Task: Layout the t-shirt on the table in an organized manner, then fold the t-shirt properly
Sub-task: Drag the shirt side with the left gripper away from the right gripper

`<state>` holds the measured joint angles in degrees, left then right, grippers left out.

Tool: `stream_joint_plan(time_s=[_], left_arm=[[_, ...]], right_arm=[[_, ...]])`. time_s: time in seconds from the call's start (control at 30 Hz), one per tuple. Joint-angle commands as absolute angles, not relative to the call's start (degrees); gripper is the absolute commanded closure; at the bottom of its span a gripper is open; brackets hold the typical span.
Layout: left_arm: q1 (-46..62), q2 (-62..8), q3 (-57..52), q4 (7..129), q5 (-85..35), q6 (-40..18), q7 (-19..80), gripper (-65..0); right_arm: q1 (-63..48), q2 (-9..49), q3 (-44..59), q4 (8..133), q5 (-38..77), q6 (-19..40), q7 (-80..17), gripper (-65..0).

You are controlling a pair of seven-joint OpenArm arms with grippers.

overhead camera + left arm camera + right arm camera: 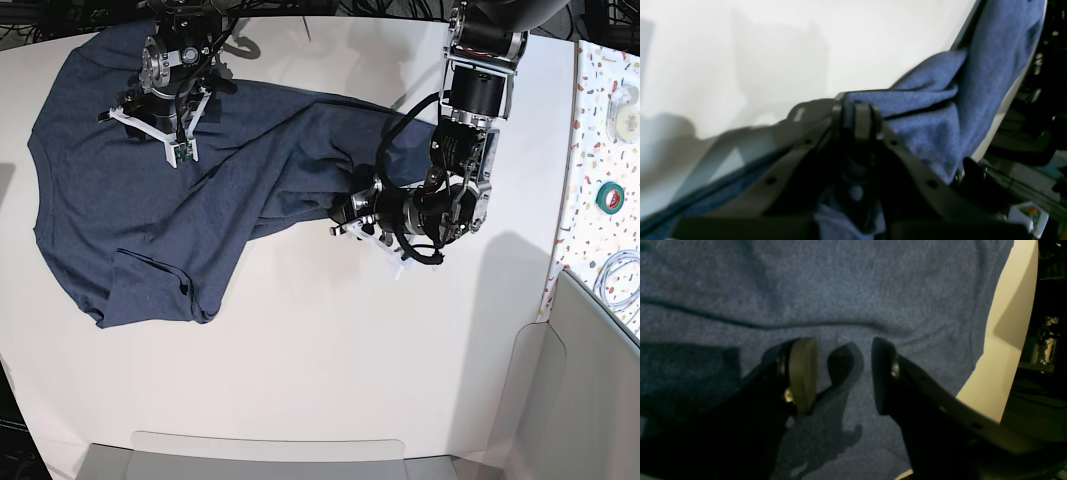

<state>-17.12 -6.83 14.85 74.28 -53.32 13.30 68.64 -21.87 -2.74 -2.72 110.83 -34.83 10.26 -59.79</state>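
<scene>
Pinching the shirt [170, 210] edge with my left gripper [858, 111], closed on the cloth.
It lies bunched across the table [330, 370]; my right gripper [843, 373] hovers half open, empty. I should pull outward slowly, keeping the fabric low and taut.

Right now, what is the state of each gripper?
Left gripper: shut on the t-shirt.
Right gripper: open, holding nothing, over the t-shirt.
</scene>
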Motion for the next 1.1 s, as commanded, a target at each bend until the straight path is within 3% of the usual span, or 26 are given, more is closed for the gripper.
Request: stream_joint_plan(time_s=[0.0, 0.43, 1.07], left_arm=[[-18.4, -7.8, 14.4, 75.0, -53.8, 13.5, 67.9, 0.0], [-18.9, -12.3, 6.8, 69.8, -53.5, 13.7, 50.5, 0.0], [-18.9, -11.8, 4.3, 66.1, -53.8, 13.7, 20.5, 0.0]], right_arm=[[-21.8, -2.7, -2.8, 111.2, -35.0, 10.2, -60.0, -26.5], [-22.2, -2.7, -2.9, 111.2, -35.0, 10.2, -60.0, -26.5], [-22.2, -2.8, -2.9, 111.2, -35.0, 10.2, -60.0, -26.5]])
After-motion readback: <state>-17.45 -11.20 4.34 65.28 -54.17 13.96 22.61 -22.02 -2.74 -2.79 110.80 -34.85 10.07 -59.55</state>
